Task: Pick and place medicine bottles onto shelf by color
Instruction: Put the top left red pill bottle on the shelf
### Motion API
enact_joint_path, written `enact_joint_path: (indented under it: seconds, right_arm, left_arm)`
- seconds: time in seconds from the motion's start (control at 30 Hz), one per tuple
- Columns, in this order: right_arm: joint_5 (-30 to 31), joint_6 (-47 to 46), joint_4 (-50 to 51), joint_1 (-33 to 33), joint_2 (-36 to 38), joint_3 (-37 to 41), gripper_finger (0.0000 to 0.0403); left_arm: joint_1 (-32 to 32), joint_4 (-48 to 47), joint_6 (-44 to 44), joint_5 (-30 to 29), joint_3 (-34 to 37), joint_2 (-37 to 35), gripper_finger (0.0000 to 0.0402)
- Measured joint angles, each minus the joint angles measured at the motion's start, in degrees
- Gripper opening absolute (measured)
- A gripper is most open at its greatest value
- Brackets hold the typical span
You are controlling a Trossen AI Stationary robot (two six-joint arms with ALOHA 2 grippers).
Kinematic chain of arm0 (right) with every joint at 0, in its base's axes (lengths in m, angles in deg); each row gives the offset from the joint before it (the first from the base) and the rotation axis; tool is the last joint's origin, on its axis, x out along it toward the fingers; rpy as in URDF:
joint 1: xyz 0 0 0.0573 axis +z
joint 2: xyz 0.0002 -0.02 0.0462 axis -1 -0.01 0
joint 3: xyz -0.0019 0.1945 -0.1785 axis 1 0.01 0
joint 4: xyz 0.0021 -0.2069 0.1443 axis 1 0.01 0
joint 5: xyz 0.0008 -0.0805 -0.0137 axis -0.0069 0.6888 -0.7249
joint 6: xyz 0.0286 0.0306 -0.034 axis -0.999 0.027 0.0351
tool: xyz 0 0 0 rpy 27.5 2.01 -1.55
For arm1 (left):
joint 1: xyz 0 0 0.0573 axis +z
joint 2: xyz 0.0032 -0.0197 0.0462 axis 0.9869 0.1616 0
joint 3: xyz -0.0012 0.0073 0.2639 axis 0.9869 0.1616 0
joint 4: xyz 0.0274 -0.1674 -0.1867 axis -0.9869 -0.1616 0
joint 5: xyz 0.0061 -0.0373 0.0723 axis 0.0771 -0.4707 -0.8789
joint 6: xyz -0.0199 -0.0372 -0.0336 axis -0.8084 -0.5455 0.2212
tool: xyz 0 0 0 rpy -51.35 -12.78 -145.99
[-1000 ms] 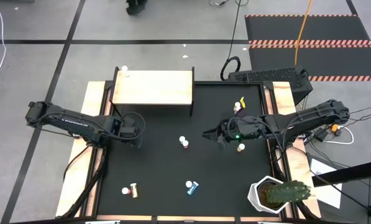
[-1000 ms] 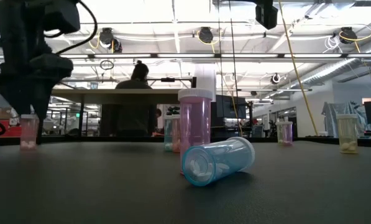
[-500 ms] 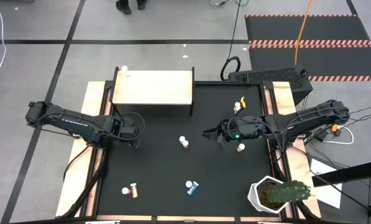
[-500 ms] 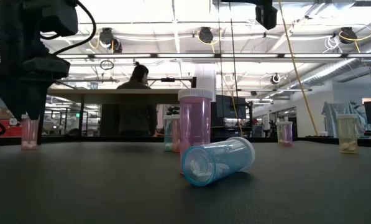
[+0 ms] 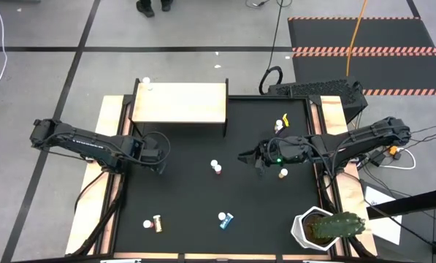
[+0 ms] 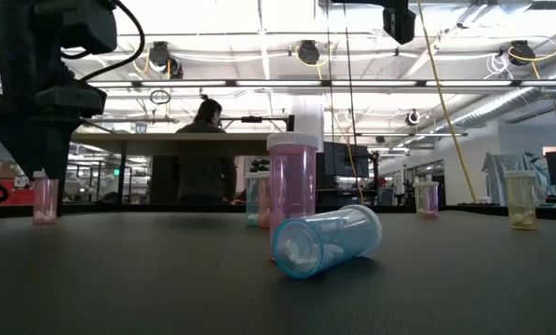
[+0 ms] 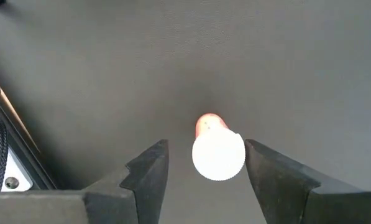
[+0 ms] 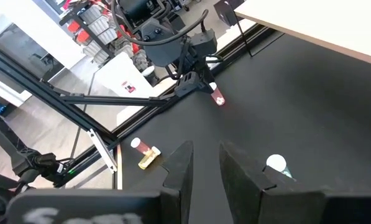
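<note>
My left gripper [image 7: 205,144] is open and points down at the mat's left side [image 5: 161,162]. Its fingers stand on either side of an upright pink bottle [image 7: 218,154] with a white cap, with a gap on the left side only. The bottle stands on its base on the mat [image 6: 45,200]. My right gripper [image 5: 241,156] hovers right of centre, empty, its fingers a narrow gap apart [image 8: 207,152]. The pale-wood shelf [image 5: 180,102] stands at the far edge. Another pink bottle [image 5: 217,167] stands mid-mat. A blue bottle [image 5: 226,218] lies on its side near the front.
A yellow bottle [image 5: 155,223] lies at the front left. Another yellow one [image 5: 282,173] stands by my right arm, and one more bottle [image 5: 280,126] stands at the far right. A white pot with a cactus [image 5: 323,228] stands at the front right corner. A person stands beyond the table.
My left gripper has shifted a little toward the table's left edge and now stands right over the pink bottle, which has kept still. The person beyond the table has moved.
</note>
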Motion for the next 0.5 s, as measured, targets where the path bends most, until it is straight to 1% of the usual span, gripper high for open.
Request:
enact_joint_path:
  seconds: [0.5]
  right_arm:
    - [-0.05, 0.66, 0.0, -0.31, 0.0, -0.02, 0.0073]
  left_arm:
    - [0.0, 1.33, -1.12, 0.0, 0.02, 0.02, 0.0211]
